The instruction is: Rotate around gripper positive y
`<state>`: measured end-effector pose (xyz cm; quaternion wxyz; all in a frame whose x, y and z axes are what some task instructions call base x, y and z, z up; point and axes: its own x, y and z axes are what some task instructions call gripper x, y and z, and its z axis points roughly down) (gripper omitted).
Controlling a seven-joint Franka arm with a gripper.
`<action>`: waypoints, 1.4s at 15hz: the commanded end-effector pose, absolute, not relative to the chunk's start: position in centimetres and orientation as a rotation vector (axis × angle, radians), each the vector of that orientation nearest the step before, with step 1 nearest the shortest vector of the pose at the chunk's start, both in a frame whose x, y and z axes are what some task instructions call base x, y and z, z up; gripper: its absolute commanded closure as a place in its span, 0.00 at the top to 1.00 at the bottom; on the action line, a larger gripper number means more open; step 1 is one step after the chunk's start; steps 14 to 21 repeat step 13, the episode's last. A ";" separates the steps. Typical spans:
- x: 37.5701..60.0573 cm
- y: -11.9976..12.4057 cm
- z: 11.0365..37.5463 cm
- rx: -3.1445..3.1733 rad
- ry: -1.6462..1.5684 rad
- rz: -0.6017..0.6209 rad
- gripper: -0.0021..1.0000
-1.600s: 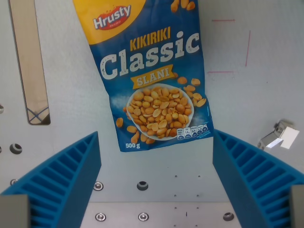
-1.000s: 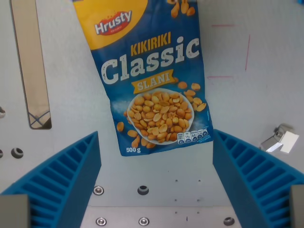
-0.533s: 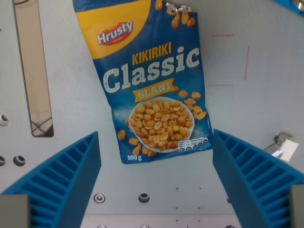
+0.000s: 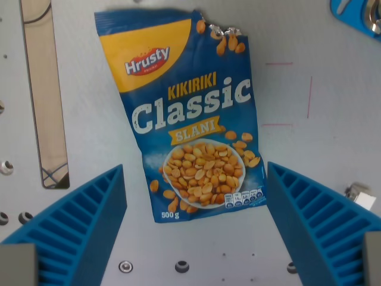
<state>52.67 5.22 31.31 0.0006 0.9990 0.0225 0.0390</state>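
A blue and yellow bag of Hrusty Kikiriki Classic peanuts (image 4: pixel 187 113) lies flat on the grey metal table (image 4: pixel 309 149), its whole outline showing, torn at the top right corner. My gripper (image 4: pixel 196 229) hangs above the bag's lower edge. Its two ribbed blue fingers (image 4: pixel 71 229) stand wide apart at the bottom corners of the wrist view. The gripper is open and holds nothing.
A long beige slot (image 4: pixel 44 89) runs down the wrist view's left side. Bolt holes (image 4: pixel 181 266) dot the table near the bottom. A small white and metal piece (image 4: pixel 360 195) lies at the right edge. A blue part (image 4: pixel 357 12) shows at the top right corner.
The whole scene has slid downward in the view, so the camera has tilted. The bag's top edge and a blue part at top right have come into view. The fingers stay apart.
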 end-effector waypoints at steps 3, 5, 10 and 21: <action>51.2 5.1 31.4 3.091 0.071 0.556 1.00; 51.2 5.1 31.4 3.084 0.071 0.597 1.00; 51.2 5.1 31.4 3.064 0.071 0.700 1.00; 51.2 5.1 31.4 3.050 0.071 0.761 1.00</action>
